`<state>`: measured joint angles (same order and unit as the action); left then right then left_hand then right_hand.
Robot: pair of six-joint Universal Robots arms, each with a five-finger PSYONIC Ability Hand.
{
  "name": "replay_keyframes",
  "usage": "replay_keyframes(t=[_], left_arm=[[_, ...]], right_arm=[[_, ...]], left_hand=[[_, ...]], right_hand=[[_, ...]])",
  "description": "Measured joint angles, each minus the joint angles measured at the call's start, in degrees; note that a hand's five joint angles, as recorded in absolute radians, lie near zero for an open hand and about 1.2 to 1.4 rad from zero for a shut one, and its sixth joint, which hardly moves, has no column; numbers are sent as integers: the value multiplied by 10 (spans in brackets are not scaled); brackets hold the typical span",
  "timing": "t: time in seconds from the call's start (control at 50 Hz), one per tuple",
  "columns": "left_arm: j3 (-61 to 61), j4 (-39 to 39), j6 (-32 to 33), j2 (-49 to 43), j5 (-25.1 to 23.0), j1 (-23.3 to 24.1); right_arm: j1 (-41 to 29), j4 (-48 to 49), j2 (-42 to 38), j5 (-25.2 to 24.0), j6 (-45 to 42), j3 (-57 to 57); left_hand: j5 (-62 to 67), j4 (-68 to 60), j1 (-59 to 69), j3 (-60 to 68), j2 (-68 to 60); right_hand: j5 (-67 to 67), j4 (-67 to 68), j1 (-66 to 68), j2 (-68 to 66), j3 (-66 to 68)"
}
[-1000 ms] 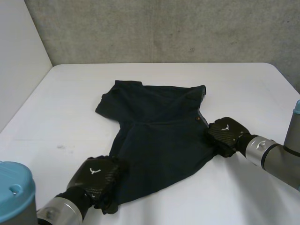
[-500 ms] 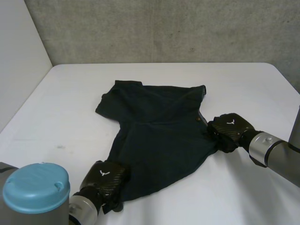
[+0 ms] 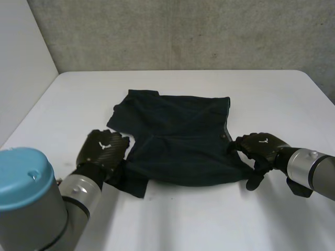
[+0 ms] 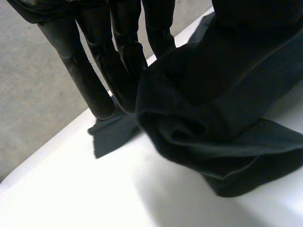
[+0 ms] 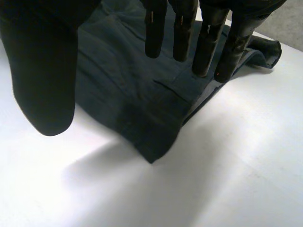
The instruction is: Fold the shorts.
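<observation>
Nearest, the left arm's smooth light-blue cap (image 3: 23,180) and grey joint hide the table's (image 3: 209,219) front corner. The left hand (image 3: 102,148) is hard, glossy black with a fine weave on its back. It sits at one side edge of the shorts (image 3: 178,141), where the dark, soft cloth is doubled over into a thick, rounded roll. In the left wrist view its fingers (image 4: 118,61) run straight. The cloth climbs in a bunch from the table up beside them to the thumb side, where it is pinched. The thumb itself is covered by cloth and hard to make out. A flat tip of cloth pokes out just past the fingertips. The right hand (image 3: 260,147) hangs just beside the opposite edge, relaxed and spread, holding nothing. In its wrist view the straight fingers (image 5: 208,42) hover over a seamed, squared corner of the shorts, and the thumb is held well apart from them. Between the two hands the shorts lie mostly flat, matte and lightly creased. Beyond the hands the rest of the cloth spreads toward the back edge of the smooth white table, one leg reaching out past the left hand. Behind the table stands a rough, speckled grey wall (image 3: 183,31).
</observation>
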<state>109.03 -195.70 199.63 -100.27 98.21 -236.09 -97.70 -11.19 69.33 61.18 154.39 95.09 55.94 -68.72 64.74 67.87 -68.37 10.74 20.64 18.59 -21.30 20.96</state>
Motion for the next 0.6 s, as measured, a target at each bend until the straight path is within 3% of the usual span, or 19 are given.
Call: replay_keyframes(t=[0.22, 0.38, 0.44, 0.48, 0.52, 0.54, 0.6], left_arm=[[-38, 33, -8, -3, -40, -35], [-54, 43, -21, -2, -58, -36], [-58, 43, -26, -3, -58, -36], [-62, 43, -30, -3, -58, -36], [-64, 43, -34, -4, -58, -36], [-65, 43, -35, -3, -58, -37], [-68, 44, -35, -1, -58, -40]], right_arm=[[-9, 76, -9, 2, 56, 38], [-53, 147, -62, 41, 64, 42], [-66, 154, -73, 52, 64, 40], [-74, 160, -79, 59, 65, 36], [-78, 167, -82, 66, 68, 31], [-80, 172, -81, 72, 70, 26], [-80, 181, -75, 85, 73, 14]], left_hand=[[0, 0, 0, 0, 0], [0, 0, 0, 3, -2], [0, 0, 0, 3, -2], [0, 0, 0, 3, -2], [0, 0, 0, 3, -2], [0, 0, 0, 3, -2], [0, 0, 0, 3, -2]], right_hand=[[-7, -7, -4, 2, -6], [2, 1, 2, -5, 0], [57, 61, 53, -61, 59], [237, 252, 203, -250, 250], [247, 264, 211, -262, 261], [431, 457, 339, -447, 450], [444, 473, 374, -461, 465]])
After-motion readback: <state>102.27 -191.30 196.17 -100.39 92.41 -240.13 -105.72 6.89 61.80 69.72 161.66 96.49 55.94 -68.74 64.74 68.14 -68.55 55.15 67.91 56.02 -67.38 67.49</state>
